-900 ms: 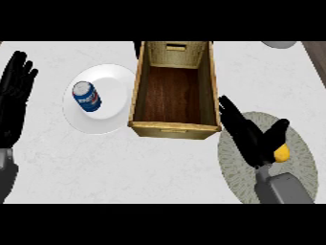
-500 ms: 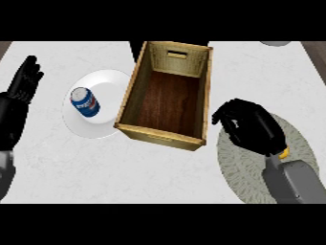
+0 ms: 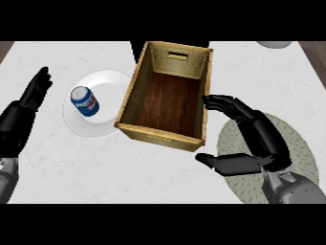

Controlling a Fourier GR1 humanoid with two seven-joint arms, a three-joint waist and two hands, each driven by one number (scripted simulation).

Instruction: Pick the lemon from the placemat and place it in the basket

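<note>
A tall open wooden basket (image 3: 167, 93) stands mid-table on the white marble table (image 3: 123, 177). Left of it lies a round white plate (image 3: 112, 81) with a blue-labelled can (image 3: 85, 101) on it. Right of the basket, nearer the front edge, lies a round speckled grey placemat (image 3: 303, 148). The black right hand (image 3: 254, 143) is over the placemat, its fingers (image 3: 218, 101) by the basket's right wall. The black left hand (image 3: 20, 117) rests at the left edge.
</note>
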